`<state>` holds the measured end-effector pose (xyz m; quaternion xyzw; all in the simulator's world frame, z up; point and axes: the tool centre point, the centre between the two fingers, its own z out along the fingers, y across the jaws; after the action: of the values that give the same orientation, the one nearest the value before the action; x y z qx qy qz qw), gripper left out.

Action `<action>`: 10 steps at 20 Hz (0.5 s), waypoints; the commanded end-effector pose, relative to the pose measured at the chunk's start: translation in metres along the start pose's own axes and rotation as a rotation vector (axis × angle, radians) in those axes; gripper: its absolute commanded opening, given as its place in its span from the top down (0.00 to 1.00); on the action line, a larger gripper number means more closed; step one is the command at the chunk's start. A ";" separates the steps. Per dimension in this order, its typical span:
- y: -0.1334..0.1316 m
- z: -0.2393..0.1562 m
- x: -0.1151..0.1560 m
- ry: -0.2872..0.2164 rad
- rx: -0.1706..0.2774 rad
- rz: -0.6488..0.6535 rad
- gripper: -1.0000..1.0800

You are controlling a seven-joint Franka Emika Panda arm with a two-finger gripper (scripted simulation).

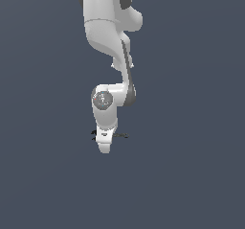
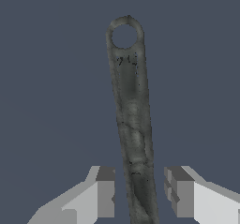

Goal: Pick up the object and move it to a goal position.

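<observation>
The object is a thin dark grey wrench [image 2: 131, 115]. It is held off the grey floor, and its ring end is the far end in the wrist view. In the exterior view only its dark tips [image 1: 122, 135] show on either side of the white hand. My gripper [image 2: 138, 192] holds the wrench. Its two fingers [image 2: 105, 192] straddle the handle with a gap on each side, but the jaws are closed on the wrench and hold it. In the exterior view the gripper [image 1: 104, 146] points down at the floor.
The flat dark grey floor [image 1: 191, 175] surrounds the arm on all sides. The white arm [image 1: 107, 31] rises up to the top of the exterior view. No goal marker shows.
</observation>
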<state>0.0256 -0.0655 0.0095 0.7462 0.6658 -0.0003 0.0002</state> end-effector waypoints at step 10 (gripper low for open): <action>-0.006 -0.005 0.020 0.001 0.000 -0.001 1.00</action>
<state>0.0230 -0.0524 0.0126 0.7466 0.6653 -0.0005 -0.0001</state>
